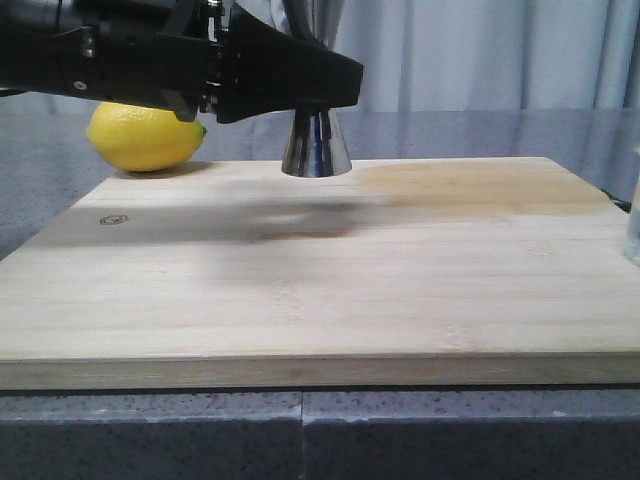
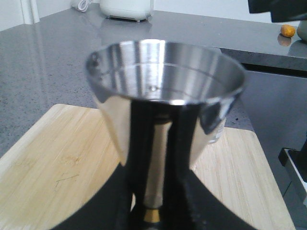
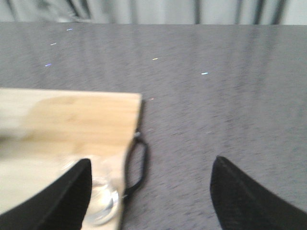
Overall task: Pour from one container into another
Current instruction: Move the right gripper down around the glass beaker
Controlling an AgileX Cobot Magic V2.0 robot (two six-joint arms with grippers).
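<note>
A shiny metal cup, shaped like two cones joined at a thin waist, is held upright in the air above a wooden board. The board lies flat on a grey speckled bench. The left claw reaches in from the left and is clenched around the thin middle of the cup, with one black finger on each side of it. In the left wrist view, the wide open top of the cup faces the camera, and its inside is bright and smooth. Whether there is any liquid in it cannot be told. A yellow lemon sits on the bench just behind the back left corner of the board, partly hidden by the left arm. At the far right edge of the board stands a clear glass, and only a thin slice of it shows in the front view. In the right wrist view, the right claw hangs above that corner with its two dark fingers spread wide apart, holding nothing. The glass shows blurry beside one finger, right at the edge of the board. A thin dark handle is fixed to the side of the board there.
</note>
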